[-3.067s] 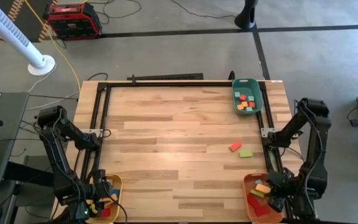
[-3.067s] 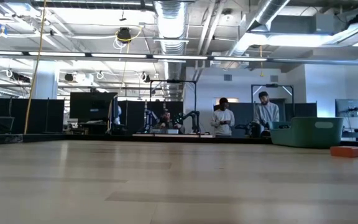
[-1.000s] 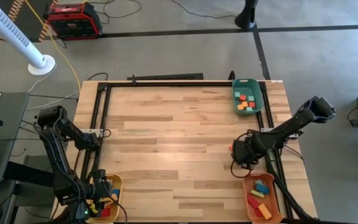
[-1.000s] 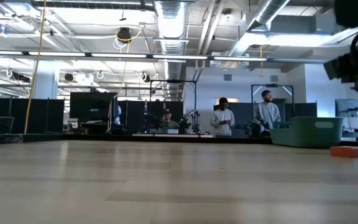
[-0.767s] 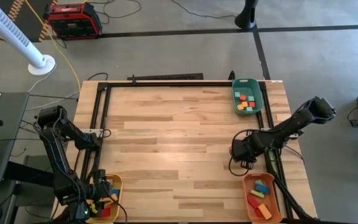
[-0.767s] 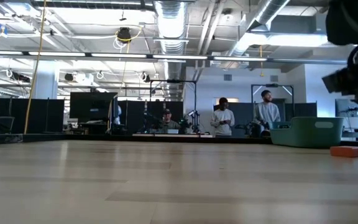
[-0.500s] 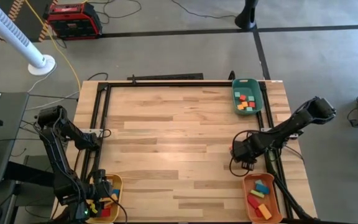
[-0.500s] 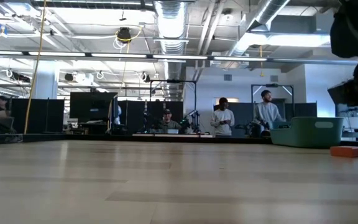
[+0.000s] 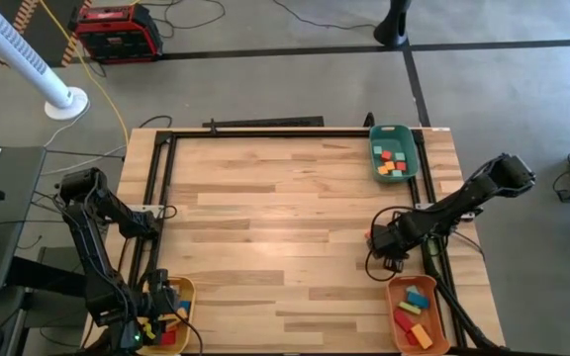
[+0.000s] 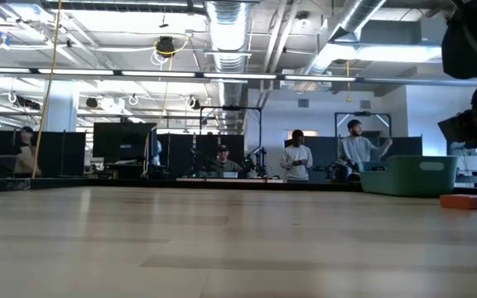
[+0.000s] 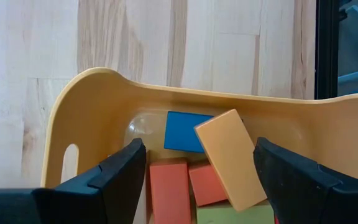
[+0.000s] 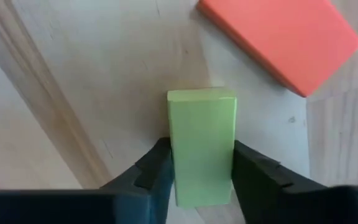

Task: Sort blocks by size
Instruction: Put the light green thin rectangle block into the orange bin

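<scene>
right gripper (image 12: 201, 177) fingers (image 12: 154, 168) clamping green block (image 12: 202, 152)

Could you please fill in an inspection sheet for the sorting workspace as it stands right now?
Surface: wooden table, mostly bare.
Job's things: green block between right fingers; red block beside it; others lie in green tray, orange tray, yellow tray.
Clutter: nothing seen.
End effectors: right end effector shut on green block; left end effector open over yellow tray.
Cables: yellow cable on floor.
Surroundings: people beyond table.
</scene>
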You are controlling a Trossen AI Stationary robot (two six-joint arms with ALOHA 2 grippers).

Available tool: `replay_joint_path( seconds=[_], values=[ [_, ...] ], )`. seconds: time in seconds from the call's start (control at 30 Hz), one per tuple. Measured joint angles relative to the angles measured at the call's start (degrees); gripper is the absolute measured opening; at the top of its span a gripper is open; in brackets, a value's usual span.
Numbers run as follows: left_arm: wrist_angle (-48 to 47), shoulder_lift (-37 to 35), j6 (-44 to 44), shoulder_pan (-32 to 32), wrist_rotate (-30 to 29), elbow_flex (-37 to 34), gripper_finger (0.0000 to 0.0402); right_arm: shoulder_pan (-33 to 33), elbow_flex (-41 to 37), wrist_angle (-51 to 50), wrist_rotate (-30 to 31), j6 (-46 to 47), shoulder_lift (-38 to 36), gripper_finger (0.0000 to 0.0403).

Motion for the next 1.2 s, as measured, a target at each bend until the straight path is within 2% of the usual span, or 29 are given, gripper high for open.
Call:
replay_joint_path(
  seconds=[0.1, 0.33, 0.47, 0.63, 0.9, 1.2],
  values=[
    [0.0, 0.0, 0.02, 0.02, 0.0, 0.0, 0.0285, 0.02, 0.0, 0.29, 0.0, 0.02, -0.02, 0.0152],
    [0.0, 0.0, 0.02, 0.02, 0.0, 0.0, 0.0285, 0.54, 1.47, -1.27, 0.07, 2.24, 0.15, 0.0154],
    [0.0, 0.0, 0.02, 0.02, 0.0, 0.0, 0.0285, 1.71, 4.14, -2.96, 0.48, 3.35, 0.15, 0.0162],
    [0.0, 0.0, 0.02, 0.02, 0.0, 0.0, 0.0285, 3.66, 8.75, -7.55, 0.79, 5.33, 0.15, 0.0154],
    [0.0, 0.0, 0.01, 0.0, -0.02, 0.0, 0.0285, 8.24, 17.61, -12.98, 1.87, 9.55, 0.13, 0.0157],
    [0.0, 0.0, 0.0, 0.01, 0.0, 0.0, 0.0285, 17.33, 25.68, -14.01, 1.95, 18.67, 0.11, 0.0156]
  ],
)
